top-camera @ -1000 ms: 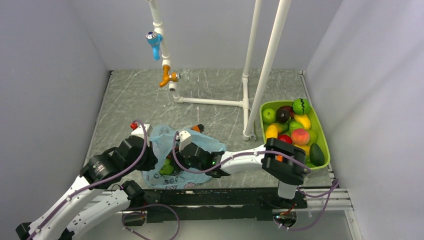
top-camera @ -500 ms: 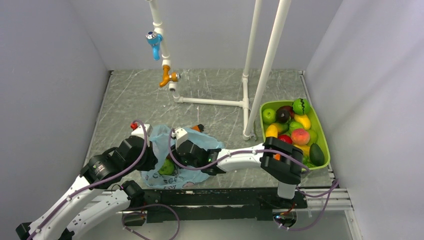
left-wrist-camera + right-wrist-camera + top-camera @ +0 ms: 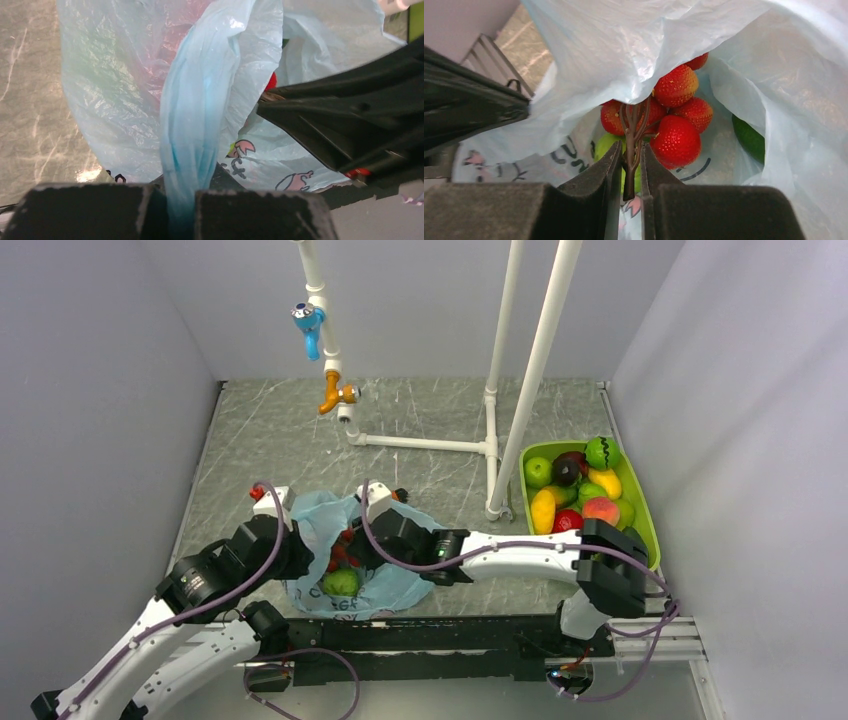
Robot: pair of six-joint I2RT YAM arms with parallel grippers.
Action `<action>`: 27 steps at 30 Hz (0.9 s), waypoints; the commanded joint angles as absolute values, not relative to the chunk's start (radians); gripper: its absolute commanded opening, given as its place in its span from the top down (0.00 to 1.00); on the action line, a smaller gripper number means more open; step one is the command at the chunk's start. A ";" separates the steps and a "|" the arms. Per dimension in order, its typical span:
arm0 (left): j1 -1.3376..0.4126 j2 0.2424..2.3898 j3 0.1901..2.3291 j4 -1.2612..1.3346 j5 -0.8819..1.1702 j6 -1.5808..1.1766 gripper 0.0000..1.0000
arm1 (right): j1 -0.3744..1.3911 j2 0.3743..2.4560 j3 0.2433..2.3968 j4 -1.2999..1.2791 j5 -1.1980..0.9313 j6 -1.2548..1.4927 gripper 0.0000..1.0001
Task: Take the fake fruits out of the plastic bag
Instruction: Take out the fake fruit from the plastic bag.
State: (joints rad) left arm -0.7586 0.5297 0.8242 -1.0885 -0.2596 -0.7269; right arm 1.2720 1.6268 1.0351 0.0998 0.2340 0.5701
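The plastic bag (image 3: 400,588) lies on the counter (image 3: 260,430) at the near left, between the two arms. It is thin, soft and crinkly. It folds and slides and will not hold its own shape, so something has to hold it. The left pincer (image 3: 172,197) is clenched on a bunched-up fold of the bag, and that lifts the mouth up and open. The right pincer (image 3: 630,165) reaches inside the mouth and is squeezed tight on the brown stem (image 3: 634,120) of a bunch of bumpy red fruits (image 3: 676,142). The stem looks like the best place to grab, I think — the round fruits are hard to pinch and could slip out. The bunch looks light, but it may swing or catch on the floppy plastic just above it. A green fruit (image 3: 750,139) lies deeper in the bag, to the right of the bunch. At the right of the counter a green tray (image 3: 558,444) holds many other fruits.
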 commanded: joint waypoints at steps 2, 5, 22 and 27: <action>-0.755 0.515 0.800 -1.008 -0.334 -0.799 1.00 | 1.266 1.490 1.016 0.085 0.252 0.653 1.00; -0.756 0.514 0.815 -1.018 -0.418 -0.824 1.00 | 1.268 1.434 0.984 0.074 0.248 0.678 1.00; -0.755 0.563 0.849 -0.988 -0.586 -0.676 1.00 | 1.266 1.119 0.947 0.005 0.284 0.661 1.00; -0.755 0.564 0.837 -0.988 -0.581 -0.656 1.00 | 1.265 1.018 0.978 -0.084 0.370 0.632 1.00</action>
State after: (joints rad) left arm -0.7586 0.5591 0.8253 -1.0191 -0.5518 -0.6922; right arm 1.2701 1.1038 0.9268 -0.0536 0.2787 0.6666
